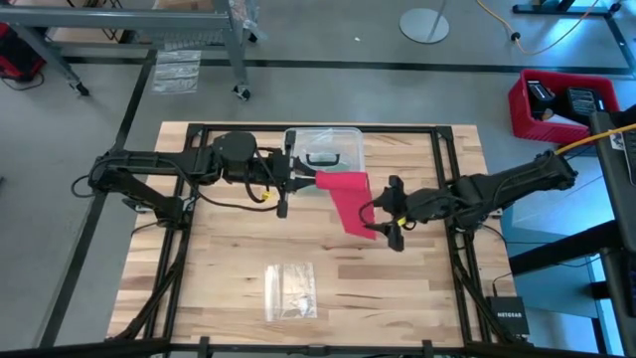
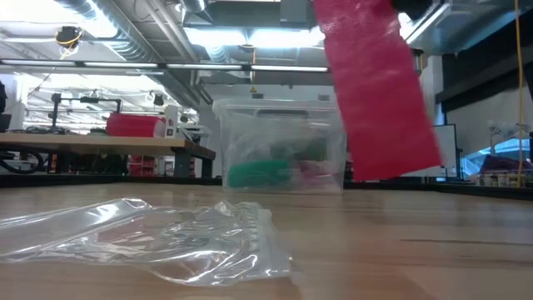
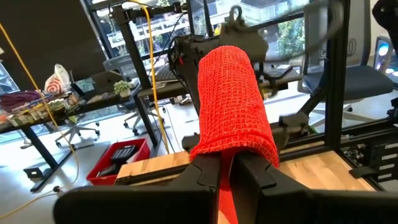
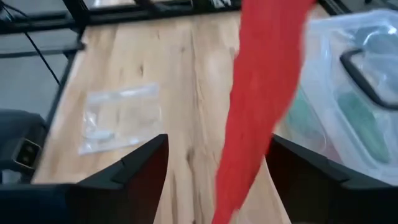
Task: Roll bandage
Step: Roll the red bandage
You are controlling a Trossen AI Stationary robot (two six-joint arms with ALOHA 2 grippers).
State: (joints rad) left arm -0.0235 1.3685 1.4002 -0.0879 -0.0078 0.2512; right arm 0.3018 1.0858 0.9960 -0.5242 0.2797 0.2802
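Hanging red bandage (image 1: 348,199), left gripper (image 1: 310,179) clamped on it; NETGEAR box (image 1: 509,316)

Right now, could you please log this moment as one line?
left gripper: shut on bandage | right gripper: open around hanging bandage | bandage: off table

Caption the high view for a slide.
Left claw pinches the red bandage beside the clear box; right claw open.
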